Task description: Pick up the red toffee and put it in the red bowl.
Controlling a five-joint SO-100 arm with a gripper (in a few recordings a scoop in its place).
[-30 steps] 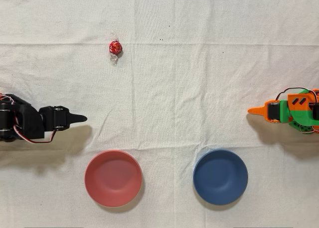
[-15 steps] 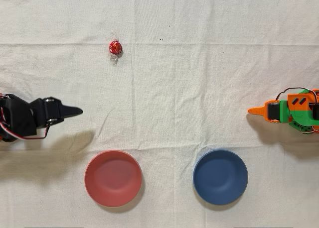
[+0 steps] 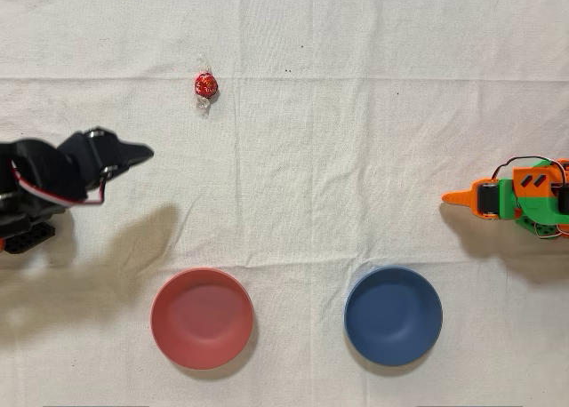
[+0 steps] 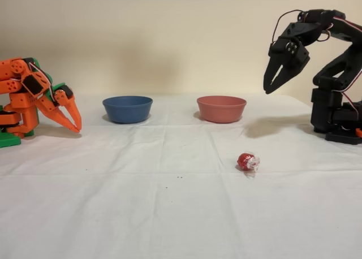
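Bright, even, warm lighting in both views. Soft-edged shadows on the cloth-covered worktop (image 3: 356, 158), falling toward 6 o'clock of the black arm (image 3: 53, 171) in the overhead view. Small glints on the red toffee (image 4: 246, 161) foil. Sharp focus apart from slight blur on the moving black gripper, without noticeable edge distortion.

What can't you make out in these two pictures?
- Black arm: its base is cut off by the left edge in the overhead view.
- Red bowl and blue bowl: their insides are hidden behind their own walls in the fixed view.
- Red toffee: any wrapper print is too small to read.
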